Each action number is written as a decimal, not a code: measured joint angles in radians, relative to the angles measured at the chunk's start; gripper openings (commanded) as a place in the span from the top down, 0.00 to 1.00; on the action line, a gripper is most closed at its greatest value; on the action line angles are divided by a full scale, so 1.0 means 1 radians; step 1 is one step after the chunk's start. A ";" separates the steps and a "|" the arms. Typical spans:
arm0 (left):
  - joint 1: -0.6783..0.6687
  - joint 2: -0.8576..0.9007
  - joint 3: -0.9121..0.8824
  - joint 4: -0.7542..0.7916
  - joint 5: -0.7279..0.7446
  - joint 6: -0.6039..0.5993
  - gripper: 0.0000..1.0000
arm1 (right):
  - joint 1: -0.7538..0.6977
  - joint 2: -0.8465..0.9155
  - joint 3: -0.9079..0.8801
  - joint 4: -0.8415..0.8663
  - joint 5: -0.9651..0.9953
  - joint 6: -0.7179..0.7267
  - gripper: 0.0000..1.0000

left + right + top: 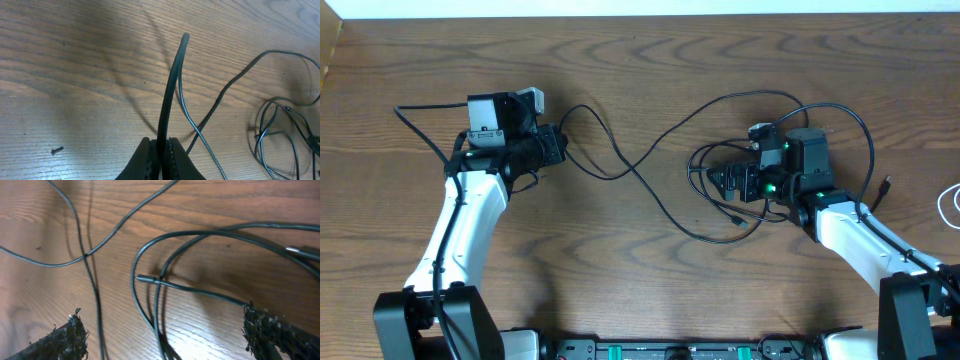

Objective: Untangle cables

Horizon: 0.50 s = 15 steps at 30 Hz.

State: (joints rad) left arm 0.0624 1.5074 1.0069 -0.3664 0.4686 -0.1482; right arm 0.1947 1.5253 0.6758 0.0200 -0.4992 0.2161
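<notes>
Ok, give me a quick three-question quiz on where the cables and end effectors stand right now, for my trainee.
1. True or false: the left end effector is shut on a thin black cable.
2. Pick one: the right end effector is
A) open, above the black cable loops
B) shut on a white plug
C) out of every view
3. Short answer: on which side of the overhead view, by the robot's own left and right, does the thin white cable lie?

Key: 1 true; 2 A; 3 right, at the edge of the view.
</notes>
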 measured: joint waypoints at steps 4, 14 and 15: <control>0.000 0.000 0.000 -0.001 -0.001 -0.001 0.92 | 0.000 0.000 0.000 -0.023 0.039 0.000 0.04; 0.000 0.000 0.000 -0.005 -0.003 -0.001 0.92 | 0.058 0.016 0.000 -0.061 0.193 -0.024 0.03; 0.000 0.000 0.000 -0.007 -0.003 -0.001 0.92 | 0.071 0.018 0.000 -0.061 0.197 -0.026 0.04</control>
State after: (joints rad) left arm 0.0624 1.5074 1.0069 -0.3733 0.4652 -0.1493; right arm 0.2657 1.5429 0.6762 -0.0406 -0.3023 0.1905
